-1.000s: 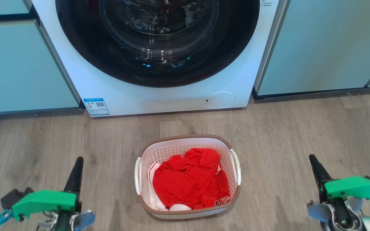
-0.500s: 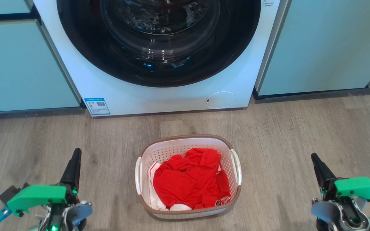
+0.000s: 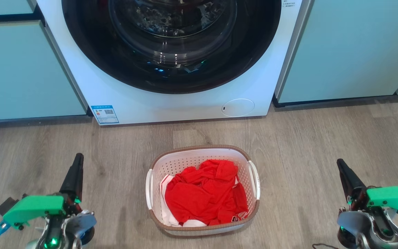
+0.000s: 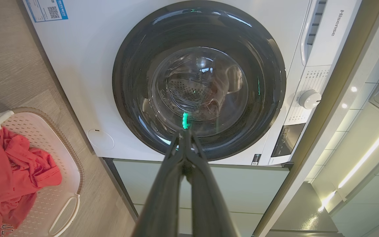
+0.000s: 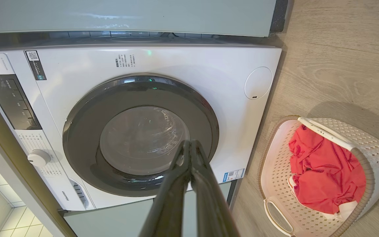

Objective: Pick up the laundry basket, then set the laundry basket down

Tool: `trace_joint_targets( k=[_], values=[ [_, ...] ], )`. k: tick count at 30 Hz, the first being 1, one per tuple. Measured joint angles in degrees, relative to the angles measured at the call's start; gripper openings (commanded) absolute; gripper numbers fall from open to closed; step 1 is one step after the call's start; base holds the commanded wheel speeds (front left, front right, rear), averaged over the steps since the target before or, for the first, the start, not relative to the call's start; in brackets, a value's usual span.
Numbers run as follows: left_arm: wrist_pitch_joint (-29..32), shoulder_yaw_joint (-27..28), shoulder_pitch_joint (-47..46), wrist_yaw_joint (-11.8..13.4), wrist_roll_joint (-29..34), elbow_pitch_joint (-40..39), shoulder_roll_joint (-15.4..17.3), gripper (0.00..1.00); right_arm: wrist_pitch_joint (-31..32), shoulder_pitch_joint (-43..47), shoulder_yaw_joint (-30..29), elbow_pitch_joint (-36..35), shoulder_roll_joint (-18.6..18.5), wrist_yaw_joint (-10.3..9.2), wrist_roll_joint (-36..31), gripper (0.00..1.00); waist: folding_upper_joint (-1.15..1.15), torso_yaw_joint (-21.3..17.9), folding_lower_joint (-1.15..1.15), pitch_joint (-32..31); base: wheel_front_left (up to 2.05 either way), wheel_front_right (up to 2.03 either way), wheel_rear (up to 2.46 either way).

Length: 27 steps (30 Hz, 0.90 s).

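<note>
The laundry basket (image 3: 245, 166), white perforated plastic with a brown rim and two white side handles, stands on the wood floor in front of the washing machine, holding red clothes. It also appears at the left in the left wrist view (image 4: 67, 171) and at the right in the right wrist view (image 5: 377, 154). My left gripper (image 3: 78, 157) is shut, empty, well to the left of the basket, fingers pointing toward the machine. My right gripper (image 3: 339, 162) is shut and empty, far to the basket's right. Both wrist views show the fingertips (image 4: 184, 133) (image 5: 189, 143) pressed together.
A white front-loading washing machine (image 3: 123, 100) with a dark round door stands just beyond the basket. Pale green cabinets (image 3: 19, 69) flank it on both sides. Bare wood floor (image 3: 306, 138) lies between each gripper and the basket.
Both grippers have shifted forward, their fingertips higher in the head view, and slightly outward from the basket. The basket has stayed where it was.
</note>
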Motion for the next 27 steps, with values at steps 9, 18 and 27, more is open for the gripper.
trace_joint_targets(
  k=[9, 18, 27],
  values=[
    [0.0, 0.1, 0.0, 0.0, 0.0, 0.0, 0.0, 0.00, 0.2, 0.0, -0.1, 0.0, 0.0, -0.01, 0.0, 0.00, 0.00, 0.0, 0.00, 0.0, 0.00, 0.00, 0.00],
    [0.4, 0.2, 0.0, 0.0, 0.0, 0.0, -0.1, 0.00, 0.3, 0.0, -0.3, 0.0, 0.0, -0.01, 0.0, 0.00, -0.01, 0.0, 0.00, 0.0, 0.00, 0.00, 0.00],
    [0.5, 0.3, 0.0, 0.0, 0.0, 0.0, -0.2, 0.00, 0.5, 0.0, -0.4, 0.0, 0.0, -0.05, 0.0, 0.00, -0.01, 0.0, 0.00, 0.0, 0.00, 0.00, 0.00]
  ],
)
